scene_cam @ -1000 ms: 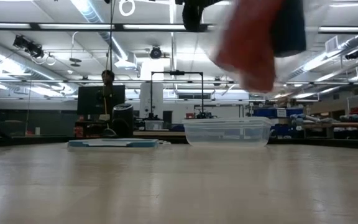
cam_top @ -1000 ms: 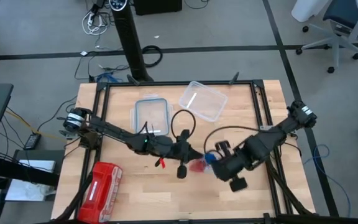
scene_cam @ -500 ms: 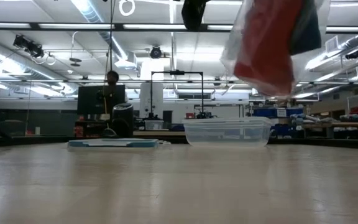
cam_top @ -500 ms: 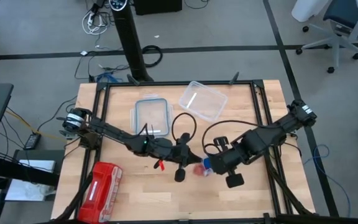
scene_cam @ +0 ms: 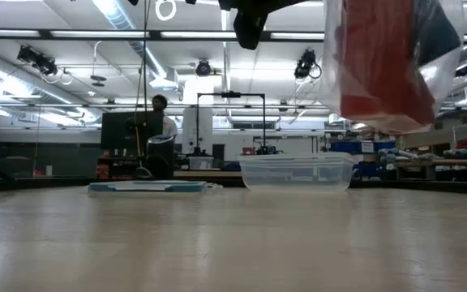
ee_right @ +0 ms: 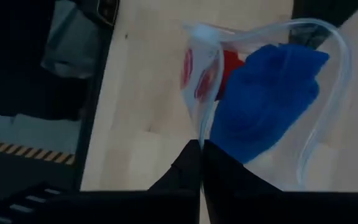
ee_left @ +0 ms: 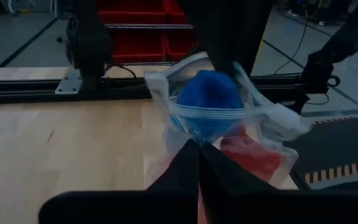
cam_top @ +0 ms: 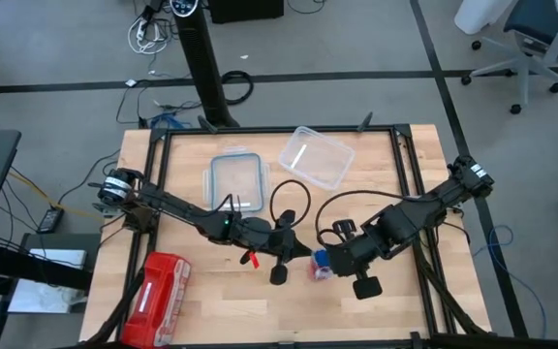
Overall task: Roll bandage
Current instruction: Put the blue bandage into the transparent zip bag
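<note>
A clear plastic zip bag [cam_top: 317,264] hangs in the air over the table's middle, near its front. Inside it sit the bandage [ee_left: 209,111], a compact bright blue roll also seen in the right wrist view [ee_right: 265,102], and red fabric rolls [scene_cam: 379,69]. My left gripper [ee_left: 199,148] reaches in from the table's left and is shut on the bag's mouth. My right gripper [ee_right: 201,147] comes from the right, slanting down, and is shut on the mouth's opposite side. The mouth gapes open between them. My left gripper pinches one side of the bag's mouth rim [ee_left: 194,138] between its two fingertips, coming nearly level from the table's left. The bag is lifted clear of the table and hangs below the hold. My right gripper pinches the opposite side of the mouth rim [ee_right: 202,138] between its fingertips, slanting down from the right. The film is drawn out between the two holds, and the bag's filled bottom sags below.
An empty clear container [cam_top: 316,157] and a blue-rimmed lid [cam_top: 237,181] lie at the table's far side. A red zip pouch [cam_top: 158,286] lies at the near left corner. A person [scene_cam: 162,130] stands in the room beyond.
Both wrists have turned a little while the hands stayed in place. The bag has swung between them, drifting slightly toward the table's near edge, and now hangs more upright with its red contents low.
</note>
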Available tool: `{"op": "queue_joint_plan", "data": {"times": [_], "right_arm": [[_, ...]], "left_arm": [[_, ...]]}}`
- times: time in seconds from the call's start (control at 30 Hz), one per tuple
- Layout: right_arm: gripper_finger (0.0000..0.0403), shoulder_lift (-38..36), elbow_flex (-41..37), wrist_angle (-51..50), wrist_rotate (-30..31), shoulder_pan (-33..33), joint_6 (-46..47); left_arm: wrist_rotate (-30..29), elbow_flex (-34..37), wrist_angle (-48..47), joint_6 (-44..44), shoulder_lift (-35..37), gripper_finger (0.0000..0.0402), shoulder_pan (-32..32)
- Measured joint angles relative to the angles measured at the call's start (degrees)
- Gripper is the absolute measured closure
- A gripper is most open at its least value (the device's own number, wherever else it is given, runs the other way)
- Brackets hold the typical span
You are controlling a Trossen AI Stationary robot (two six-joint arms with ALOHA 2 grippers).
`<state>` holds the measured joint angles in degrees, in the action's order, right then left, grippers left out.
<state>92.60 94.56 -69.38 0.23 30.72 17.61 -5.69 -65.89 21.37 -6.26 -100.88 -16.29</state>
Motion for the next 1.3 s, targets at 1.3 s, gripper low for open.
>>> {"op": "queue_joint_plan", "data": {"times": [1.3], "right_arm": [[0.0401, 0.2, 0.7, -2.8, 18.2, 0.8, 16.3]], "left_arm": [[-15.6, 0.0, -6.1, -7.5, 3.0, 0.0282, -2.6]]}}
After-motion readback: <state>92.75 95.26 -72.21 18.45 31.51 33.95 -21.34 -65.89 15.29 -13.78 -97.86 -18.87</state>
